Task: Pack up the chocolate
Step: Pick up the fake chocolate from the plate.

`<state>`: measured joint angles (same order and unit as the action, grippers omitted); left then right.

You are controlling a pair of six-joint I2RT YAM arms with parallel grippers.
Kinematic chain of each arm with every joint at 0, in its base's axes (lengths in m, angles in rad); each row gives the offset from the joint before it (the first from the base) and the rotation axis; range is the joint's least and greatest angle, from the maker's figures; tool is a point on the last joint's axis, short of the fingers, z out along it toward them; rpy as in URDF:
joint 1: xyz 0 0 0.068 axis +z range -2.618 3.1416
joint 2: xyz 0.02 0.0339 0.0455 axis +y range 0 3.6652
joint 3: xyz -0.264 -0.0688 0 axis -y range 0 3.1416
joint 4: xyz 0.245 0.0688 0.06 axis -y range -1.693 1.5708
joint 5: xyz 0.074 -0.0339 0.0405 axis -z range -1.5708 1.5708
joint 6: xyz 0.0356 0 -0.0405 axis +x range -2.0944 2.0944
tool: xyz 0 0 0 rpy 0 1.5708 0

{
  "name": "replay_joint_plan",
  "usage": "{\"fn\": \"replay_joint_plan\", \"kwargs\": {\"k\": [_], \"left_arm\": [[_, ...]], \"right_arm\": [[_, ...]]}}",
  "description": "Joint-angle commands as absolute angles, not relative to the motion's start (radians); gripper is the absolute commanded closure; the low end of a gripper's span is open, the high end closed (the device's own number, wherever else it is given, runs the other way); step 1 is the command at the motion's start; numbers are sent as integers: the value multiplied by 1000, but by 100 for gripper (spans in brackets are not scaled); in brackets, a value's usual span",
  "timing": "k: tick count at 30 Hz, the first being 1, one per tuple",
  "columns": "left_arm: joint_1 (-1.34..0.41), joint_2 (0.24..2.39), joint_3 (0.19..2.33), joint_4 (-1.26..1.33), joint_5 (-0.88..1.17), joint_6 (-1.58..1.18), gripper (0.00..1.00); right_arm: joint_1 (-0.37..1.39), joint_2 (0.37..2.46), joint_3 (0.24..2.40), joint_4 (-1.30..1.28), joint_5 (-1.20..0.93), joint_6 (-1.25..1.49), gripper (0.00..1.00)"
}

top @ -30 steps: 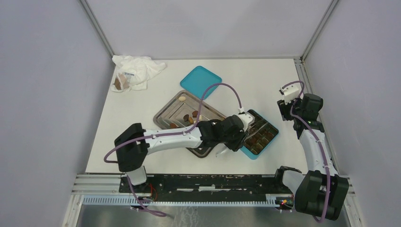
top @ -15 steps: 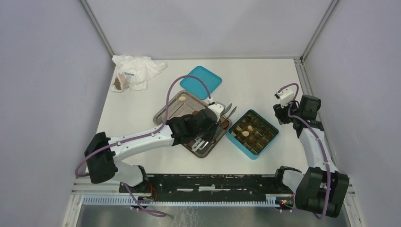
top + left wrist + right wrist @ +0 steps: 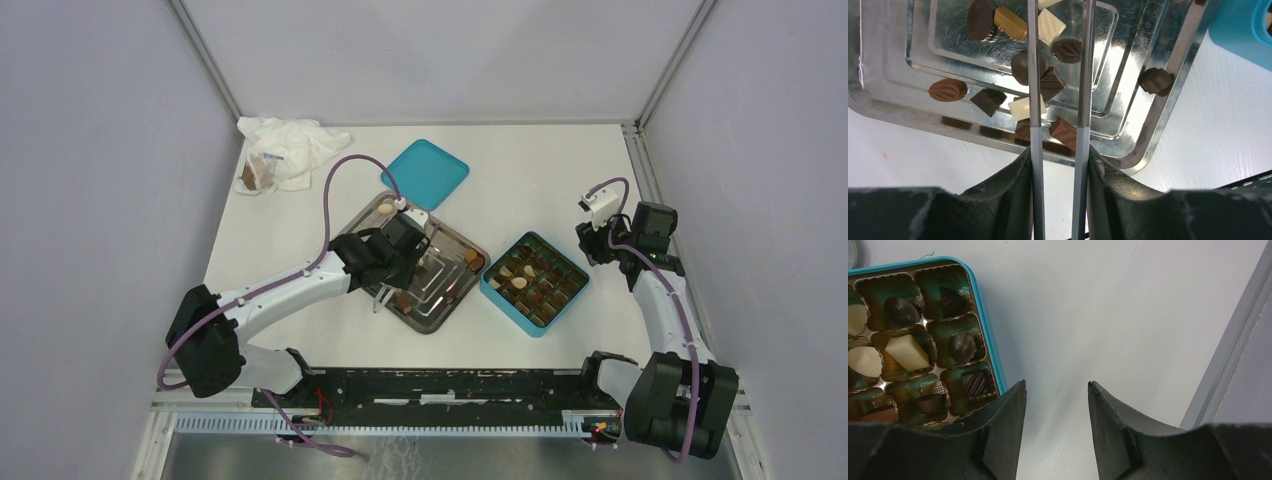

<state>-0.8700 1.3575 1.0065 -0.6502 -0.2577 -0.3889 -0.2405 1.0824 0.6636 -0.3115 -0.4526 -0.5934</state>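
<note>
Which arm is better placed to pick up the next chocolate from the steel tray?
Left. The left gripper hangs open directly over the tray, with loose chocolate pieces lying in the gap between its fingers. The right gripper, also open, sits beyond the teal box over the table, away from the tray.

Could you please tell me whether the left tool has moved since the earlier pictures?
Yes. The left tool has swung left, away from the teal box whose left edge it was beside, and is now over the steel tray.
</note>
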Motion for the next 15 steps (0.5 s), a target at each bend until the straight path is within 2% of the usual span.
{"fn": "replay_joint_plan", "kwargs": {"k": [1, 15], "left_arm": [[-854, 1345, 1009, -670, -258, -437, 57], [-847, 1390, 1016, -708, -208, -452, 56]], "right_arm": [[-244, 1091, 692, -303, -473, -605, 45], [-245, 1094, 693, -304, -474, -609, 46]]}}
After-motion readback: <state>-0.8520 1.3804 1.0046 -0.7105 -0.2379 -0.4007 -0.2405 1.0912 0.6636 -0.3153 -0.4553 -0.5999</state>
